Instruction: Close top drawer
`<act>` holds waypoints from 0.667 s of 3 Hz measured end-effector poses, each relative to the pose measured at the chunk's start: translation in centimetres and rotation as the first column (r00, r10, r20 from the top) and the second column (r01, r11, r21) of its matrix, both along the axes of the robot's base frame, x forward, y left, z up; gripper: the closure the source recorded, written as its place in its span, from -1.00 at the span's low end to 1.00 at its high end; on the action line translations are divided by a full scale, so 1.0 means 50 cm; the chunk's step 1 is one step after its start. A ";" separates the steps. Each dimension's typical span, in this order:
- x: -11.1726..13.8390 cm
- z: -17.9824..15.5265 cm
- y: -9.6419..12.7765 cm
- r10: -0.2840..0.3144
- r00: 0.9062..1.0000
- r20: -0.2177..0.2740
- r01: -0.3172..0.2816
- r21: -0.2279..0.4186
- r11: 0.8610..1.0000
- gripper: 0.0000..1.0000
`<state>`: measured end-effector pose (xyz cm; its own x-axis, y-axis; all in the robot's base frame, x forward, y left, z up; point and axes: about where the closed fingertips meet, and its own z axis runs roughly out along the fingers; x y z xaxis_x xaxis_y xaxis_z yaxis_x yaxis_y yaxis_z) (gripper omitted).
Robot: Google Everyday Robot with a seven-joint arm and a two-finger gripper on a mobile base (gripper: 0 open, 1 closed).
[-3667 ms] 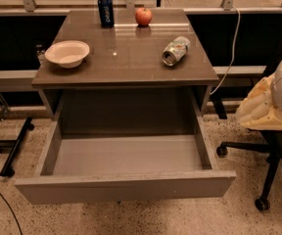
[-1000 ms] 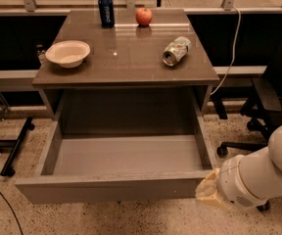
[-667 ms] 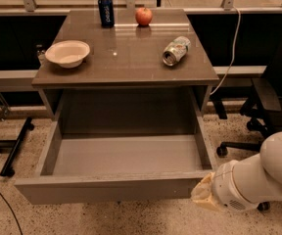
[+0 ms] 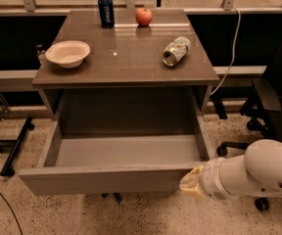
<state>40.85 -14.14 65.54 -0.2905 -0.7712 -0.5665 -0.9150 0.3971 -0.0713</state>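
Note:
The top drawer (image 4: 106,179) is a wide grey box, pulled far out from under the brown cabinet top (image 4: 126,53). Its inside is empty. Its flat front faces me at the bottom of the view. My gripper (image 4: 192,182) comes in from the lower right on a white arm (image 4: 256,175). Its cream-coloured tip sits against the right end of the drawer front.
On the cabinet top stand a white bowl (image 4: 67,53), a blue can (image 4: 105,11), a red apple (image 4: 143,16) and a tipped silver can (image 4: 176,50). A black office chair (image 4: 273,102) stands to the right. A black stand foot (image 4: 16,148) lies on the floor at left.
My arm has come down from the right side to the drawer's front right corner and keeps sliding left along the front. The drawer stays pulled out.

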 end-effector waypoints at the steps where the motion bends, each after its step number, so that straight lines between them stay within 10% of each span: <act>1: 0.003 -0.001 0.002 -0.003 1.000 0.007 0.003 0.006 1.000 1.00; 2: 0.024 -0.007 0.014 -0.033 0.998 0.058 0.030 0.053 0.998 1.00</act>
